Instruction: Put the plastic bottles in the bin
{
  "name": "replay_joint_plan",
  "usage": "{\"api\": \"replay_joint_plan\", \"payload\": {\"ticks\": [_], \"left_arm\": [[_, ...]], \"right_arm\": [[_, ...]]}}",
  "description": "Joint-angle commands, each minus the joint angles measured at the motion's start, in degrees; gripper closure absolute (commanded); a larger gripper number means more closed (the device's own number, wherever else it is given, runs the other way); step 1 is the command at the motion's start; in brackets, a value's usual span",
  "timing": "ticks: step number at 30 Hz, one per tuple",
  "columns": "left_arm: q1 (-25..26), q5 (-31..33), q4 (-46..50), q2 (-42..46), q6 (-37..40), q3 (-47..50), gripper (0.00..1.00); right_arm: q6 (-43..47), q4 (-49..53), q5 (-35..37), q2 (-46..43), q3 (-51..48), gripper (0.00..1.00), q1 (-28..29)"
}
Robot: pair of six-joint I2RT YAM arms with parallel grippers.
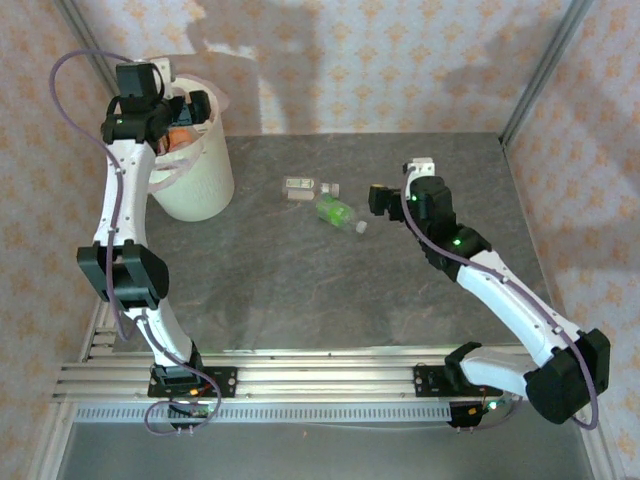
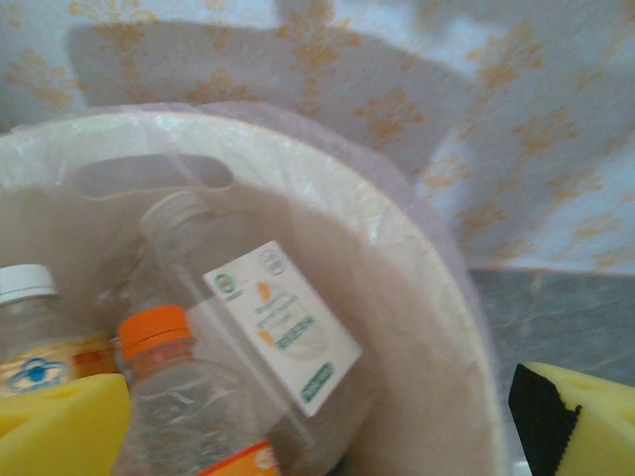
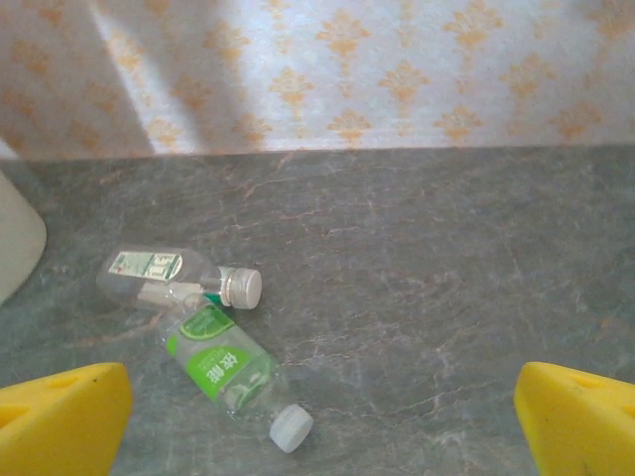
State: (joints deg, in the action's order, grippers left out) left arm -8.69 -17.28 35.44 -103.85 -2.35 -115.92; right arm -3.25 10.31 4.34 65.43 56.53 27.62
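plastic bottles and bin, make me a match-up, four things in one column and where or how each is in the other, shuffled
1 green-label bottle
2 orange-capped bottle
3 bin
4 left fingers

a spread open above the bin
b lying on the table
c standing at the table's far left corner
d inside the bin

Pairs: 1-b, 2-d, 3-c, 4-a

robot lab test cell, patterned wallpaper panels [image 1: 400, 60] between metal posts [image 1: 541, 70], grey marbled table [image 1: 300, 290], aluminium mounting rail [image 1: 320, 375]
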Motion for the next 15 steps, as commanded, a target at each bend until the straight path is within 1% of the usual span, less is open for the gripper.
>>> {"api": "replay_joint_plan", "payload": {"ticks": [1, 3, 6, 8, 12, 15], "left_arm": [[0.5, -5.8, -5.7, 6.3, -8.5, 3.0, 0.00], [2.0, -5.5, -7.3, 8.9, -10.6, 5.8, 0.00], [5.0, -4.5, -7.6, 12.2, -11.9, 8.8, 0.00], [6.8, -4.2, -7.1, 14.0, -13.4, 10.4, 0.00], [9.2, -8.3, -8.6, 18.5, -17.1, 15.3, 0.00], [10.7, -9.9, -13.8, 23.2, -22.0, 23.0, 0.00]], "right_arm": [[-4.9, 1.5, -5.8, 1.4, -0.5, 0.01, -2.4], [-0.6, 1.6, -11.7, 3.8, -0.9, 0.01, -2.5], [5.7, 3.2, -19.6, 7.8, -0.5, 0.01, -2.9], [10.7, 6.3, -22.9, 11.3, 1.5, 0.00, -3.2], [18.5, 12.5, -25.0, 19.0, 6.6, 0.01, -3.2], [21.9, 13.8, -24.2, 24.0, 9.3, 0.01, -3.2]]}}
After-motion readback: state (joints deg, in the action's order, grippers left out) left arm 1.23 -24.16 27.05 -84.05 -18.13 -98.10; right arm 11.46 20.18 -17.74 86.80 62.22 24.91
